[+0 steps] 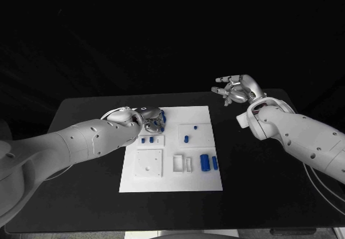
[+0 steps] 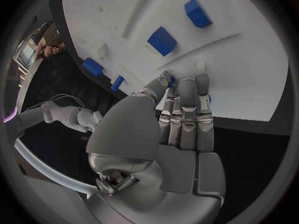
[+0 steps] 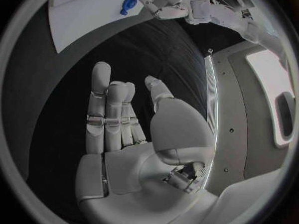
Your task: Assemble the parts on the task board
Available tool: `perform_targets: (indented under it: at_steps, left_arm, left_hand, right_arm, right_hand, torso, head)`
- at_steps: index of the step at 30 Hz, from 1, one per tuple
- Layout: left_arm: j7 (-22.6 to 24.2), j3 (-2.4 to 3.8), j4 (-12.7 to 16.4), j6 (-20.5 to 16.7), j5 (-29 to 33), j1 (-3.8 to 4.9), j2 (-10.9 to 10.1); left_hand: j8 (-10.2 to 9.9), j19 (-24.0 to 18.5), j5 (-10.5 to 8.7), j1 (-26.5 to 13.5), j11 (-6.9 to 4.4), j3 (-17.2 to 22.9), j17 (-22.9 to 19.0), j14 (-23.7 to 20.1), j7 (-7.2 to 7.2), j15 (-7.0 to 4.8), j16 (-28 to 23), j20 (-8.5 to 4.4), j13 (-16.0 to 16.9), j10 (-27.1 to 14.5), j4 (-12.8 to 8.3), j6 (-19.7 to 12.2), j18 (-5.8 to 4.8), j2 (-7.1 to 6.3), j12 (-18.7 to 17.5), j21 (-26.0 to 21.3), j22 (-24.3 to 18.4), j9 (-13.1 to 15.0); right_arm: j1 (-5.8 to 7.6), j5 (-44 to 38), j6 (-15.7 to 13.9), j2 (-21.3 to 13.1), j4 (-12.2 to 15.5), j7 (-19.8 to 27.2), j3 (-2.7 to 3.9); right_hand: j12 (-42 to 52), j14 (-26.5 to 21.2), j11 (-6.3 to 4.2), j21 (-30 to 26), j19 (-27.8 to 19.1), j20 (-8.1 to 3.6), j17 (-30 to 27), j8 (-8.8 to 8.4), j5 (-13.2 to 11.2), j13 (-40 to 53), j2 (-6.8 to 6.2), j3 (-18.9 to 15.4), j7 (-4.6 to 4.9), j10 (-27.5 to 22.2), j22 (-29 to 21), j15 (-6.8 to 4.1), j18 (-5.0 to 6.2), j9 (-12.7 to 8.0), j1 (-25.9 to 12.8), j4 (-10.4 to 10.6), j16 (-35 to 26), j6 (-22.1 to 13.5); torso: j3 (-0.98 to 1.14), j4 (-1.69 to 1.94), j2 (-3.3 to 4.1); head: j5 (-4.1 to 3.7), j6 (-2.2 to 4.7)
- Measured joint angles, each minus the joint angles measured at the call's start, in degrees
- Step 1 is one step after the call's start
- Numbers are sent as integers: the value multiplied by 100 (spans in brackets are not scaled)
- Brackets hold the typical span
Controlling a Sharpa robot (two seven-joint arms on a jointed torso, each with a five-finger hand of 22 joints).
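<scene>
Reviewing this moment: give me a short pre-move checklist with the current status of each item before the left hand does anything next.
1. Silver left hand over the white task board's far left corner: ok.
2. Left fingers on a small blue part: ok; firm grip: cannot tell.
3. Silver right hand off the board, fingers apart, holding nothing: ok.
4. Two blue cylinders lying on the board near its right edge, untouched: ok.
5. Target slot for the held part: cannot tell.

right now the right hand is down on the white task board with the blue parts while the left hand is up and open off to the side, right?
Sides swapped. The head view shows the left hand down on the task board among the blue parts, while the right hand is raised, open, above the table's far edge, right of the board.
</scene>
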Motion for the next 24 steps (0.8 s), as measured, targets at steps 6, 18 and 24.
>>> perform_targets:
  at_steps: [6,18,24]
  left_arm:
    - [10,1,7,15,37,-1,10]
    - [50,-2,52,50,107,-14,45]
    - [61,-1,50,68,137,-15,47]
  left_hand:
    - [0,0,0,0,-14,0,1,42,0,-1,0,0,0,26,0,0,1,0,0,23,20,0]
    - [0,23,0,0,-15,0,6,54,22,9,0,-22,9,26,0,-64,2,0,0,65,-16,0]
    - [0,22,0,0,-26,12,9,76,22,-6,0,-22,5,54,12,-64,1,0,0,65,3,0]
  right_arm:
    - [0,0,2,10,-8,0,1]
    - [0,0,6,18,-15,-1,2]
    - [0,0,7,18,-17,-1,0]
  right_hand:
    - [0,0,1,21,0,0,0,0,37,-5,0,0,1,1,-6,0,-1,0,0,0,0,-3]
    - [0,0,-7,21,0,0,-5,0,59,-13,0,15,3,-7,-17,0,-2,-1,0,-15,1,34]
    - [0,0,-7,21,0,0,-5,0,59,-12,0,15,4,-7,-17,0,-2,-1,0,-15,2,32]
  torso:
    - [1,14,1]
    - [2,27,1]
    - [2,38,-1]
  head:
    - [-16,-10]
    - [-36,-19]
    - [-52,-20]
